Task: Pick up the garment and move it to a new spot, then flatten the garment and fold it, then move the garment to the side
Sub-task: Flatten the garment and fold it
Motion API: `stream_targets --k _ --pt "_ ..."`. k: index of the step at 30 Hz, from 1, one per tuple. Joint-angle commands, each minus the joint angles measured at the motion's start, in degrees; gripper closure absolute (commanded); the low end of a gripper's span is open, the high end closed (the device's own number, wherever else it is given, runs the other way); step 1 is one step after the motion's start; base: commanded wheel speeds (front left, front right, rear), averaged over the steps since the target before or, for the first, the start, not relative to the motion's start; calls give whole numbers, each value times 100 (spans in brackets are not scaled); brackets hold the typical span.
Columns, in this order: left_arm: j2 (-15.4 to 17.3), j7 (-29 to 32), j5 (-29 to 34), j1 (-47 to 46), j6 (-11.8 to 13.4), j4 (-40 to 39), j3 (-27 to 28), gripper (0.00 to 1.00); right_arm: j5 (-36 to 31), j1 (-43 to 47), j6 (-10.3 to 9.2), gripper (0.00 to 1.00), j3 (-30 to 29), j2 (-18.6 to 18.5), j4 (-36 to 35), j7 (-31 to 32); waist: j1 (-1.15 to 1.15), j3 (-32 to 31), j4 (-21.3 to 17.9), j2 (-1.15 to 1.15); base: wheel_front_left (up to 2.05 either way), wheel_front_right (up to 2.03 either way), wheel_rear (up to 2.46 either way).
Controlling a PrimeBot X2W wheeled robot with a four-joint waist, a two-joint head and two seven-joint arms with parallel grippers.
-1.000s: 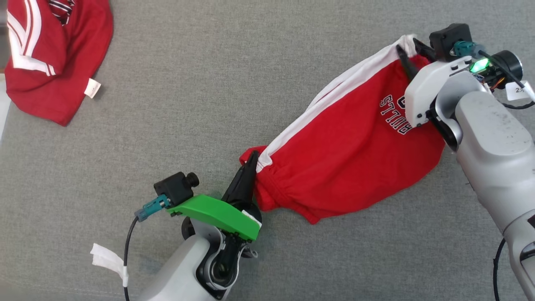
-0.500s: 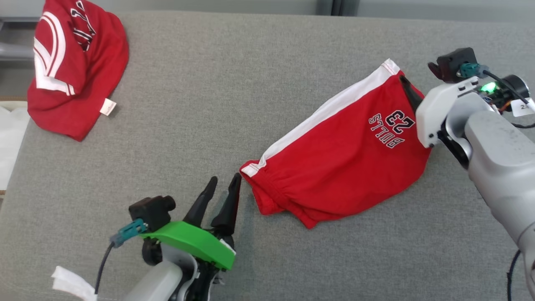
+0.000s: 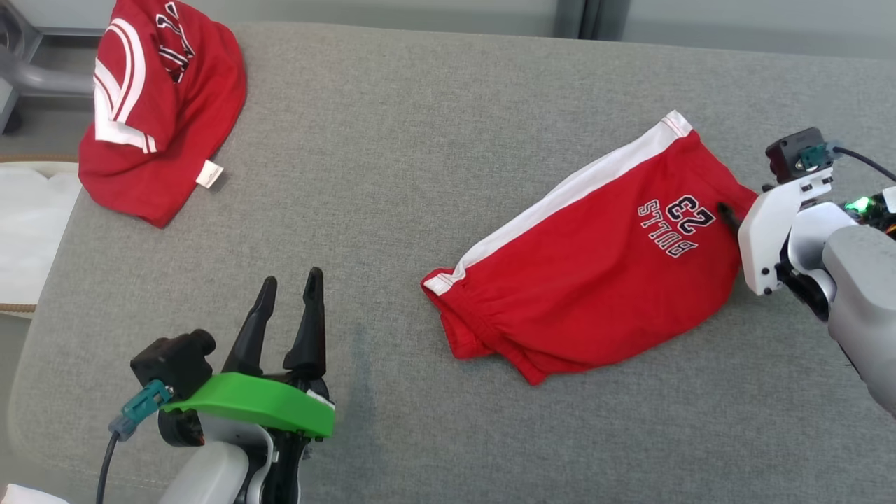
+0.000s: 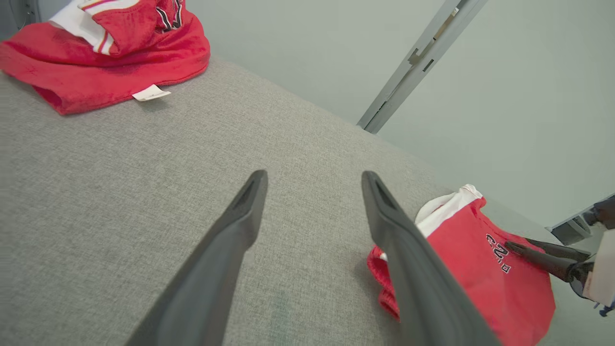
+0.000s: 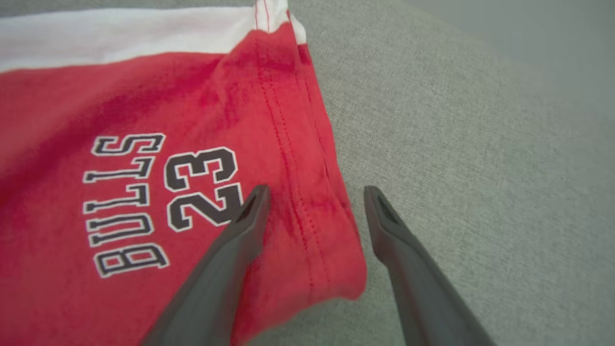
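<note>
The garment [image 3: 595,280] is a pair of red shorts with a white side stripe and "BULLS 23" print. It lies loosely spread on the grey padded surface [image 3: 420,140], right of centre. My left gripper [image 3: 288,283] stands open over bare surface, well left of the waistband end, holding nothing. In the left wrist view the garment [image 4: 475,274] lies beyond the right finger of my left gripper [image 4: 312,180]. My right gripper [image 5: 314,192] is open, its fingers straddling the garment's [image 5: 144,96] stitched hem without gripping it. In the head view one dark fingertip [image 3: 726,211] shows at the garment's right edge.
A second red garment [image 3: 161,105] with white stripes and a tag lies bunched at the surface's far left corner, also seen as a red heap [image 4: 96,53] in the left wrist view. Something white [image 3: 31,231] sits beyond the left edge. A pale wall stands behind the surface.
Both grippers opened and let go of the garment, which dropped from stretched between them to lying on the surface. The left arm drew back from it; the right moved along its hem. The head camera also shifted.
</note>
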Motion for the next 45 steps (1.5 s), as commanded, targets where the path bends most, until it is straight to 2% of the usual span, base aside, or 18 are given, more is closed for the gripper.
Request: stream_targets --k 1,12,13,14,15,16,17,26,34,40,45 --pt "-2 0 151 71 21 41 69 0 132 88 -9 0 71 -59 -53 122 0 49 44 0 0 0 0" --pt "-153 -2 809 139 -63 266 500 0 642 156 -9 0 365 -166 -116 413 0 107 127 0 0 0 0" --pt "-182 -1 857 137 -77 283 543 0 683 149 -9 20 377 -157 -94 396 0 114 128 0 0 0 0" --pt "-199 -2 900 136 -85 298 576 0 713 146 -9 69 377 -147 -78 365 0 119 128 0 0 0 0" --pt "-212 -2 943 135 -93 325 612 0 757 134 -9 75 362 -142 -58 305 0 124 125 0 0 0 0" --pt "-230 -2 976 133 -108 343 642 0 779 121 -9 75 353 -135 -48 247 0 128 119 0 0 0 0" --pt "-257 -2 1016 135 -130 364 688 0 803 103 -9 100 341 -123 -30 152 0 126 106 0 0 0 0" --pt "-415 -2 1515 99 -229 411 1064 0 1035 77 -9 100 112 -53 106 -806 0 -102 -246 0 0 0 0" --pt "-561 -2 1868 223 -360 545 1216 0 1283 585 -9 100 -199 -11 260 -1695 0 -402 -901 0 0 0 0" --pt "-582 -3 2055 341 -357 691 1266 0 1403 1069 -9 100 -561 129 400 -2056 0 -532 -1426 0 0 0 0" --pt "-634 -2 2108 410 -383 804 1335 0 1282 1349 -9 100 -983 236 275 -2112 0 -544 -1739 0 0 0 0"
